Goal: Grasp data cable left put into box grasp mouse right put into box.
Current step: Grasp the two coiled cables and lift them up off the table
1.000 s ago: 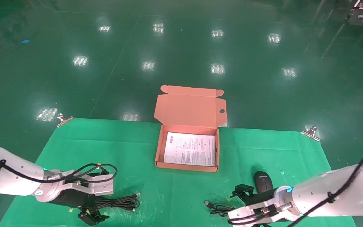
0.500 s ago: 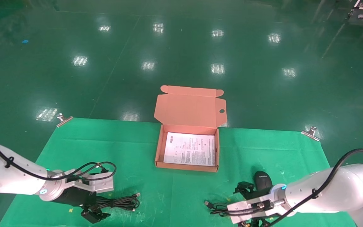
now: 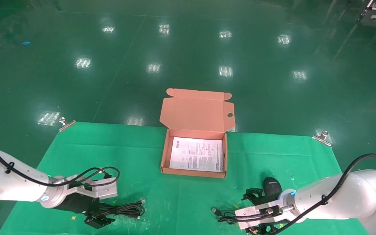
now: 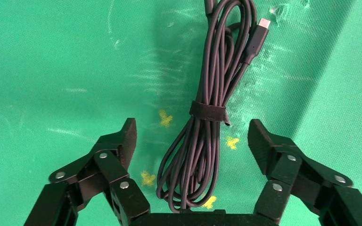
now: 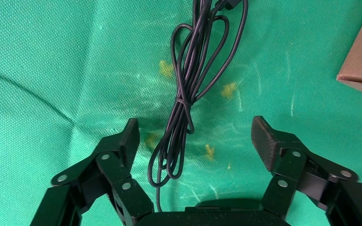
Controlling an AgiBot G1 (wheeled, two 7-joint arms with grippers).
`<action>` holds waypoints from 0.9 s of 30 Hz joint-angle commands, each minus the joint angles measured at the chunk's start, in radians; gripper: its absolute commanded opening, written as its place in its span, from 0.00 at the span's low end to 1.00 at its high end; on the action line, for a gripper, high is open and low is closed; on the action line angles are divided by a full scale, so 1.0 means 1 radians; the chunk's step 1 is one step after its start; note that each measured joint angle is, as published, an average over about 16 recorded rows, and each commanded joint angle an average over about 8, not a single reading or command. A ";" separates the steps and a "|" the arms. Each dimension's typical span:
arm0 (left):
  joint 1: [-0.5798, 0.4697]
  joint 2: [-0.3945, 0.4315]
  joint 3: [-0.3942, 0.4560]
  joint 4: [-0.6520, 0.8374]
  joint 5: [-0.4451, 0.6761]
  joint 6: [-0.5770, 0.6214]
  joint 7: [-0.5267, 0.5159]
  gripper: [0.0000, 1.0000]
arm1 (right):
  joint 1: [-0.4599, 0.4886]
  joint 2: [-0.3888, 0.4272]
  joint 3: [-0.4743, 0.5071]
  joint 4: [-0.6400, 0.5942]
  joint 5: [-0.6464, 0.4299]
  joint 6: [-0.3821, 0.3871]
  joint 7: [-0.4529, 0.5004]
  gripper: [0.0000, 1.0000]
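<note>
The white sheet (image 3: 196, 154) inside the box (image 3: 165, 153) carries printed lines, but they are too small to read. The mouse (image 3: 271, 184) near the box has a small unreadable mark.

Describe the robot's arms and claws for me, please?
Both arms are smooth glossy white tubes with black cables tied alongside, silver wrist brackets and small cyan lights. The left gripper and right gripper are matte black, with two hinged, silver-riveted fingers each.
</note>
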 commanded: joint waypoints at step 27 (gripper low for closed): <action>0.002 -0.005 0.002 -0.018 0.003 0.007 -0.007 0.00 | 0.000 0.004 0.002 0.009 0.005 -0.007 0.000 0.00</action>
